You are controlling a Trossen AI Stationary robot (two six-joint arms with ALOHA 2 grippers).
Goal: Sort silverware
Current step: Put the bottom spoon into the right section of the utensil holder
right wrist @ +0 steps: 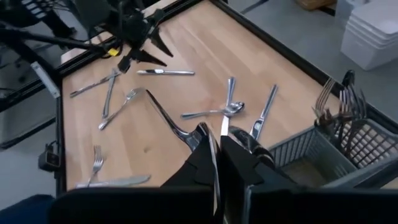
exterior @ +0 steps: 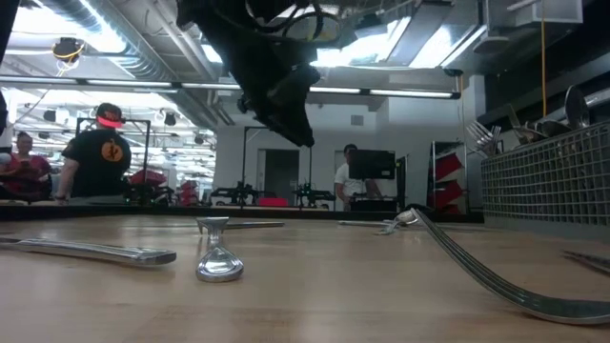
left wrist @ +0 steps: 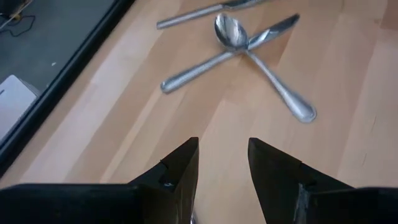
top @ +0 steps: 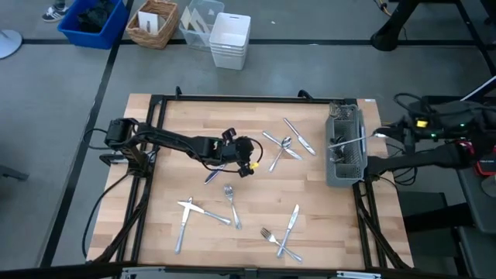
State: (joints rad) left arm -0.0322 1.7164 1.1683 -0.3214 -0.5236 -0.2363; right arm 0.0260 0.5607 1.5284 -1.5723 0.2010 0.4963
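Note:
Silverware lies scattered on the wooden table: a spoon [top: 284,143] crossed with a knife [left wrist: 273,28], a knife [top: 213,177] by the left arm, and forks and knives toward the near edge [top: 283,232]. My left gripper [left wrist: 222,155] hovers open above the table's middle [top: 249,155], clear of the wood in the low view [exterior: 291,124]. My right gripper [right wrist: 221,140] is shut on a thin silver piece beside the wire-mesh caddy [top: 345,167], which holds forks [right wrist: 339,102]. My right gripper pinches a slim silver piece between its two fingers. The piece's flat shiny end [right wrist: 222,124] sticks out past the fingertips, lifted clear of the table. The fingers hide which part they hold, and I cannot tell what kind of piece it is.
A black frame rail [top: 232,99] runs round the table. Beyond the far edge, a blue bin [top: 93,23], a wicker basket [top: 153,23] and a white bin [top: 230,39] stand on the floor. A fork's curved handle [exterior: 477,272] lies close to the low camera. People stand in the room behind [exterior: 100,157].

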